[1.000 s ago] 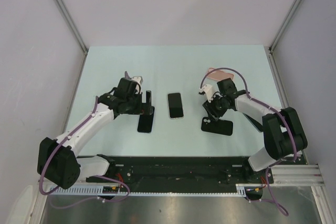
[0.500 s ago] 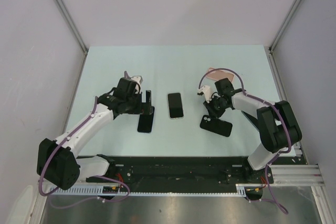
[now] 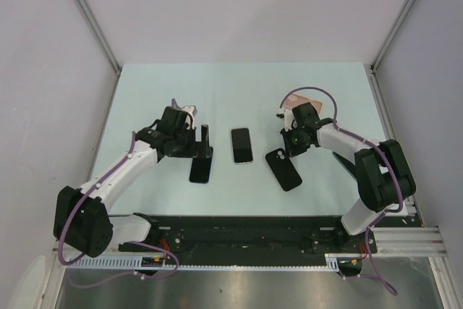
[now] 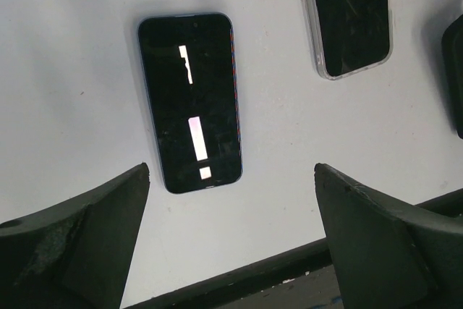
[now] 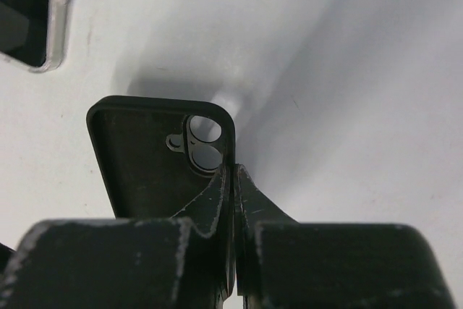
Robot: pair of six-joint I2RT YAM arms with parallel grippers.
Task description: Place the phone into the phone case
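Note:
A bare black phone (image 3: 201,170) lies screen up on the table left of centre; it also shows in the left wrist view (image 4: 190,99). My left gripper (image 3: 204,147) is open just behind it, and its fingers (image 4: 79,244) stand wide apart with nothing between them. My right gripper (image 3: 289,150) is shut on the edge of a black phone case (image 3: 284,169), next to its camera cutout. The case's open inside (image 5: 145,168) faces the wrist camera. The case slants toward the table's front.
A second phone in a clear case (image 3: 241,145) lies in the middle between the arms, and it shows in the left wrist view (image 4: 351,16) and the right wrist view (image 5: 29,12). A pink object (image 3: 298,99) lies behind the right arm.
My right gripper has swung the black case from lying out to the right to slanting left, closer to the middle phone. The left arm has not moved.

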